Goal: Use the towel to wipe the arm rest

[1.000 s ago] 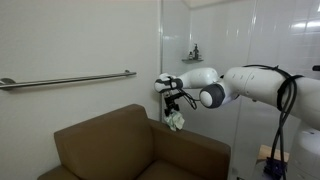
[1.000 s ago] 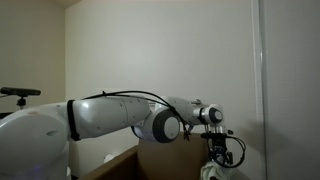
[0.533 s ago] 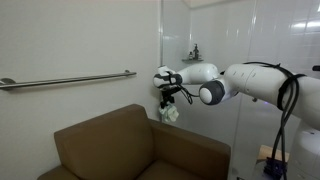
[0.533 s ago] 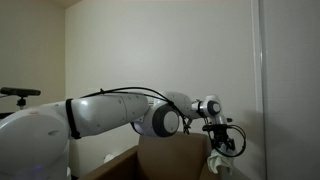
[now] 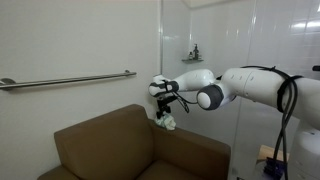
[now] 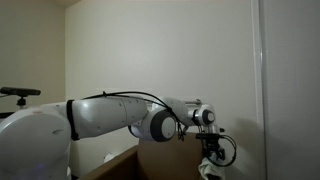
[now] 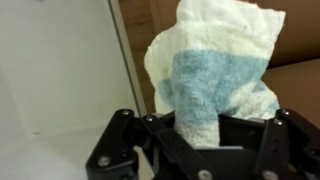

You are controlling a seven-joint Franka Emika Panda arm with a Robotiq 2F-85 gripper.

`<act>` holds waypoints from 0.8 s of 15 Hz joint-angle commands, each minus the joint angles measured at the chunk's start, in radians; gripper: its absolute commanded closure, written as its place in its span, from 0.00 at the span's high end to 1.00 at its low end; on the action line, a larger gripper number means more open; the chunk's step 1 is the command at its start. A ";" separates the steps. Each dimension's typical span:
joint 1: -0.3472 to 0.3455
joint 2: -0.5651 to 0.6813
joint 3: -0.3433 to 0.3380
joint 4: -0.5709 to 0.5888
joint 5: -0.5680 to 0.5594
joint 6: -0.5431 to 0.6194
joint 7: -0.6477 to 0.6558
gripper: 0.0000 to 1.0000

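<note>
Gripper [image 5: 164,110] pinched shut on towel [image 5: 167,122], down at arm rest [image 5: 195,152]. Next: sweep.

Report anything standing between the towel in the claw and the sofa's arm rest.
Nothing visible stands in the way. The claw is shut on the towel, which is right at the back end of the arm rest, beside the backrest. Whether it touches the leather cannot be told.

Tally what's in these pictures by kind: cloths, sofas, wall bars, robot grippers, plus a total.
rumpled whitish towel with a blue band: 1
brown leather-like sofa: 1
grey metal wall bar: 1
black robot gripper: 1
Total: 4
</note>
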 commanded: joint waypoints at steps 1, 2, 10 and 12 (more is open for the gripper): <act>0.035 0.017 0.022 -0.074 0.003 0.013 -0.031 0.04; 0.042 0.029 0.020 -0.083 0.000 0.017 -0.021 0.05; 0.052 0.037 -0.058 -0.078 -0.038 0.151 0.166 0.06; 0.044 0.037 -0.050 -0.076 -0.023 0.177 0.178 0.06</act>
